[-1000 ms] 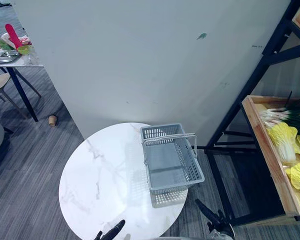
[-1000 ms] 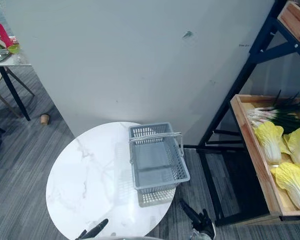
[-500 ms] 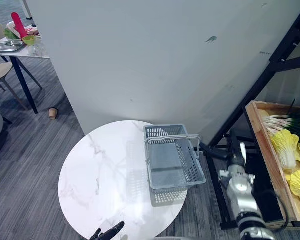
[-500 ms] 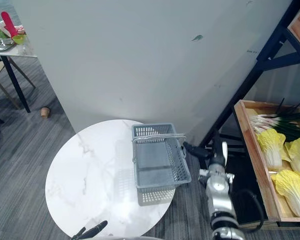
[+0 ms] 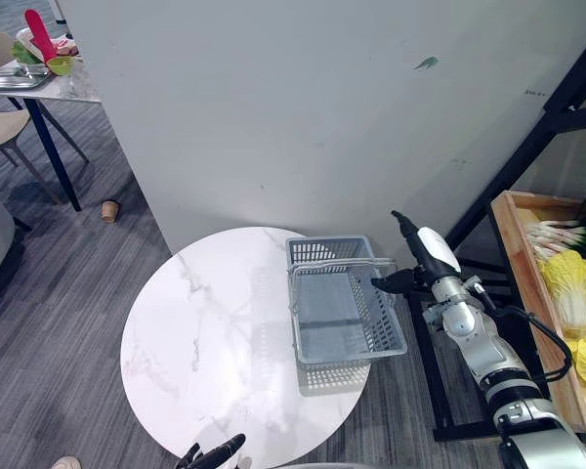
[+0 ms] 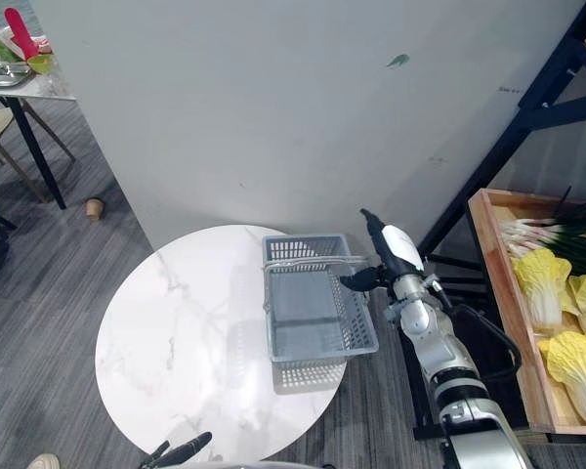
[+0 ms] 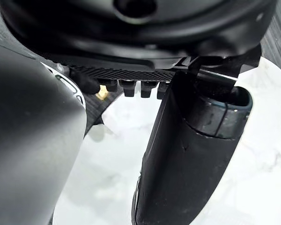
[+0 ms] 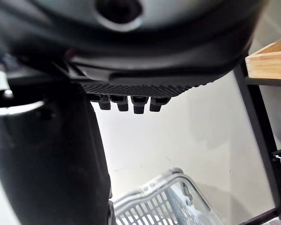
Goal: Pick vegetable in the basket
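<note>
Grey basket overhanging right edge of bench, right hand just beside it, fingers straight and holding nothing, left hand at near rim, relaxed.

Bright, even indoor light falls from overhead. The basket casts a soft grid shadow on the glossy white table, toward its near edge.

The right hand has risen to just beside the basket

Shop-like room: wooden produce crate, grey shopping basket.
</note>
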You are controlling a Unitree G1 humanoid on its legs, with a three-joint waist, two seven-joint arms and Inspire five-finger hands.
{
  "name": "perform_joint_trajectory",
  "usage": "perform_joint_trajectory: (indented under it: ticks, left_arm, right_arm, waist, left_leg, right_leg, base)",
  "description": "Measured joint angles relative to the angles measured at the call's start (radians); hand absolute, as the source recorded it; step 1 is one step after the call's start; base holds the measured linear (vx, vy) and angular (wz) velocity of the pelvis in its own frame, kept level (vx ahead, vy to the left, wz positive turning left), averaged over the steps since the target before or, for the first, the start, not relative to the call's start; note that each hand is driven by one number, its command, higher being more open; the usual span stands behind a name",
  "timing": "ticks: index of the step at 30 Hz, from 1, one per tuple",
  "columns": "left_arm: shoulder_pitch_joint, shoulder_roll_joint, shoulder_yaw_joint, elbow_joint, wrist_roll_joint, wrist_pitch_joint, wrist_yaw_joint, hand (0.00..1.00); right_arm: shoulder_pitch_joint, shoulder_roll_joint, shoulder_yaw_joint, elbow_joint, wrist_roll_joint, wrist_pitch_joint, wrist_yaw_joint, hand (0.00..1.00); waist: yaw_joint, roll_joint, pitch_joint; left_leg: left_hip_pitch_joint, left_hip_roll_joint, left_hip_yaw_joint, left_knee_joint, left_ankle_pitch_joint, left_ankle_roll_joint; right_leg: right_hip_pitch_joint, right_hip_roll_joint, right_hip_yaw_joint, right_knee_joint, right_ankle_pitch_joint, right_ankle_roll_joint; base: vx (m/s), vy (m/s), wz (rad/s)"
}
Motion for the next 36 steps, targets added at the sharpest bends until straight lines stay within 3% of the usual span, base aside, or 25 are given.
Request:
perform_joint_trajectory:
  ticks: [7, 18, 22, 24, 26, 33, 34, 36]
  left_arm:
    - [0.004, 0.001, 0.003, 0.000, 0.034, 0.000, -0.006, 1.00]
    - [0.016, 0.002, 0.009, -0.018, 0.078, 0.007, -0.025, 1.00]
    - [-0.007, 0.007, 0.005, -0.070, 0.070, 0.007, -0.046, 1.00]
    - [-0.045, 0.010, 0.005, -0.077, 0.020, 0.006, -0.058, 1.00]
    - [-0.055, 0.010, 0.005, -0.078, -0.014, 0.006, -0.064, 1.00]
    - [-0.082, 0.010, 0.004, -0.104, -0.060, -0.002, -0.063, 1.00]
    - [-0.084, 0.011, 0.003, -0.115, -0.060, -0.003, -0.063, 1.00]
    - [-0.092, 0.011, -0.002, -0.116, -0.060, -0.013, -0.065, 1.00]
  right_arm:
    - [-0.054, -0.042, 0.110, 0.131, -0.053, -0.028, -0.001, 1.00]
    - [-0.129, -0.048, 0.157, 0.181, -0.054, -0.003, 0.026, 1.00]
    - [-0.280, -0.065, 0.188, 0.254, -0.054, 0.021, 0.024, 1.00]
    - [-0.374, -0.076, 0.188, 0.284, -0.054, 0.037, -0.022, 1.00]
    - [-0.409, -0.088, 0.188, 0.284, -0.053, 0.043, -0.045, 1.00]
    - [-0.517, -0.159, 0.237, 0.258, -0.060, 0.054, -0.047, 1.00]
    - [-0.535, -0.171, 0.250, 0.253, -0.073, 0.053, -0.046, 0.00]
    - [-0.556, -0.196, 0.285, 0.249, -0.079, 0.053, -0.035, 0.00]
  waist:
    - [0.007, 0.006, 0.011]
    - [0.021, 0.020, 0.038]
    - [0.026, 0.026, 0.126]
    - [0.040, 0.026, 0.201]
    - [0.052, 0.026, 0.235]
    - [0.090, 0.024, 0.289]
    - [0.098, 0.026, 0.295]
    - [0.108, 0.030, 0.301]
  left_leg:
    - [-0.008, -0.005, -0.006, 0.004, -0.001, 0.001]
    - [-0.025, -0.009, -0.027, 0.021, 0.000, 0.004]
    - [-0.099, -0.011, -0.031, 0.052, 0.012, 0.020]
    - [-0.150, -0.011, -0.032, 0.082, 0.019, 0.029]
    - [-0.166, -0.007, -0.032, 0.093, 0.022, 0.033]
    - [-0.234, 0.005, -0.055, 0.133, 0.021, 0.033]
    - [-0.245, 0.009, -0.057, 0.141, 0.022, 0.033]
    - [-0.256, 0.013, -0.059, 0.146, 0.022, 0.033]
  right_leg:
    - [0.001, -0.007, -0.006, 0.000, 0.000, 0.001]
    - [0.003, -0.014, -0.023, -0.003, 0.006, 0.005]
    - [-0.054, -0.015, -0.020, -0.014, 0.049, -0.012]
    - [-0.084, -0.014, -0.013, -0.034, 0.083, -0.022]
    - [-0.095, -0.011, -0.007, -0.038, 0.099, -0.029]
    - [-0.126, 0.001, 0.039, -0.060, 0.134, -0.041]
    - [-0.133, 0.004, 0.042, -0.060, 0.135, -0.041]
    - [-0.140, 0.008, 0.044, -0.061, 0.136, -0.042]
  base:
    - [0.00, 0.002, 0.02]
    - [-0.01, -0.001, 0.04]
    - [-0.10, 0.006, 0.00]
    - [-0.15, -0.002, -0.04]
    - [-0.11, -0.012, -0.03]
    - [-0.06, -0.006, 0.07]
    - [-0.04, -0.022, 0.02]
    - [-0.02, -0.031, 0.01]
